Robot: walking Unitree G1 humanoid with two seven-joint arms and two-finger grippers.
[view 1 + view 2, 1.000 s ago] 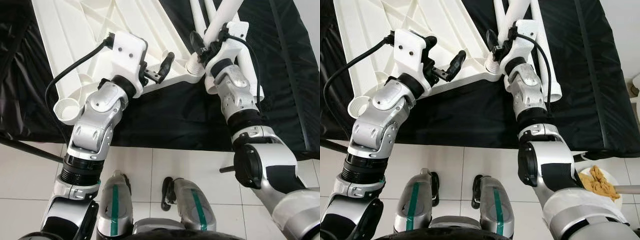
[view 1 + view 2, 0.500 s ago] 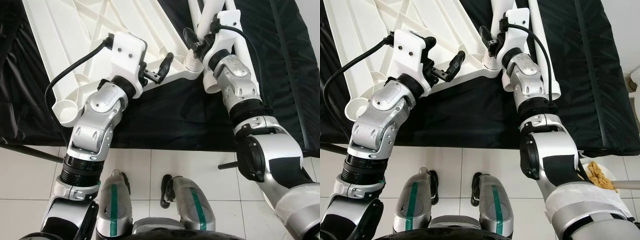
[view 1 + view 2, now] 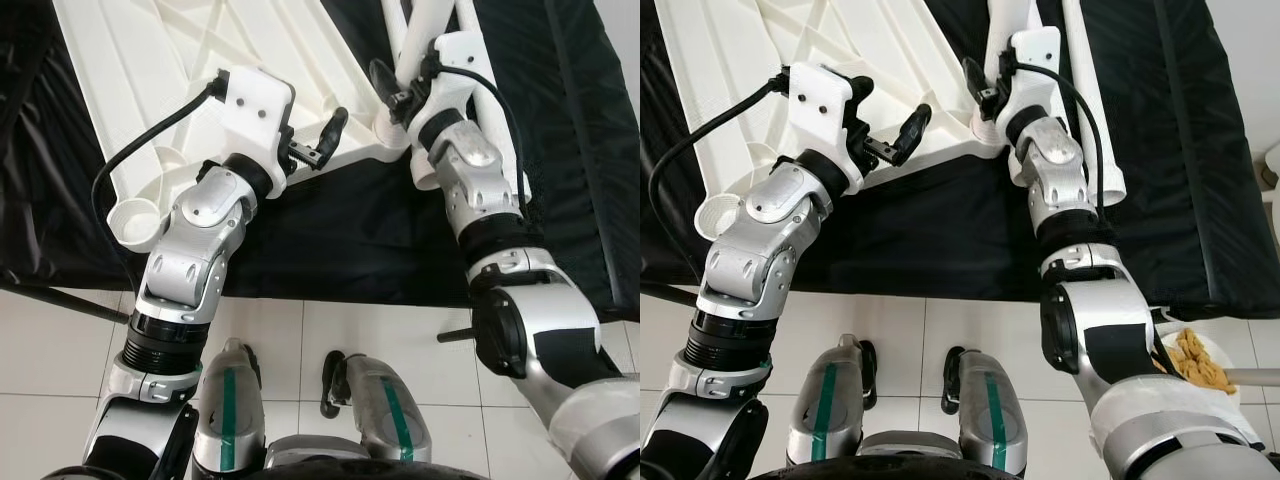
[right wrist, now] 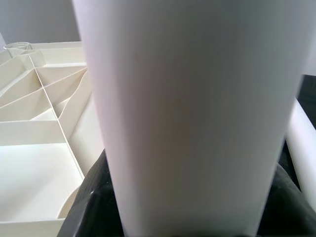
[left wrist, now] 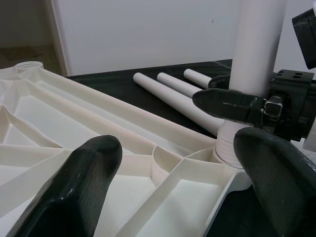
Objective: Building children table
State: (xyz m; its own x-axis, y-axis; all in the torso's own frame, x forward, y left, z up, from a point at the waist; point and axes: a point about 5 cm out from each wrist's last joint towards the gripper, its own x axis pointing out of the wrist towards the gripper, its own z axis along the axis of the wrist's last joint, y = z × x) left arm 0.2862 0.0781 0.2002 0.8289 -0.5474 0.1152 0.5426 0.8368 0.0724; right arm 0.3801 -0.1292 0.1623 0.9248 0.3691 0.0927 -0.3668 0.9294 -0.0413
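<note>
The white table top (image 3: 200,70) lies upside down on a black sheet (image 3: 330,235), its ribbed underside facing up, and everything else is placed around it. At the table top's near right corner the right gripper (image 3: 392,92) is clamped around an upright white leg (image 5: 256,44), whose lower end sits at the round corner socket (image 5: 228,148); in the right wrist view the leg (image 4: 192,113) stands between the black fingers (image 4: 94,197). The left gripper (image 3: 322,140) hovers over the table top's near edge, just left of that socket, with its two black fingers (image 5: 84,182) spread apart and holding nothing. Three more white legs (image 5: 173,96) lie side by side on the sheet beyond the table top's right edge. Another socket (image 3: 135,215) marks the table top's near left corner. Nearer than the sheet is a white tiled floor (image 3: 60,340), where a white basin with a yellow cloth rests far to the right.
</note>
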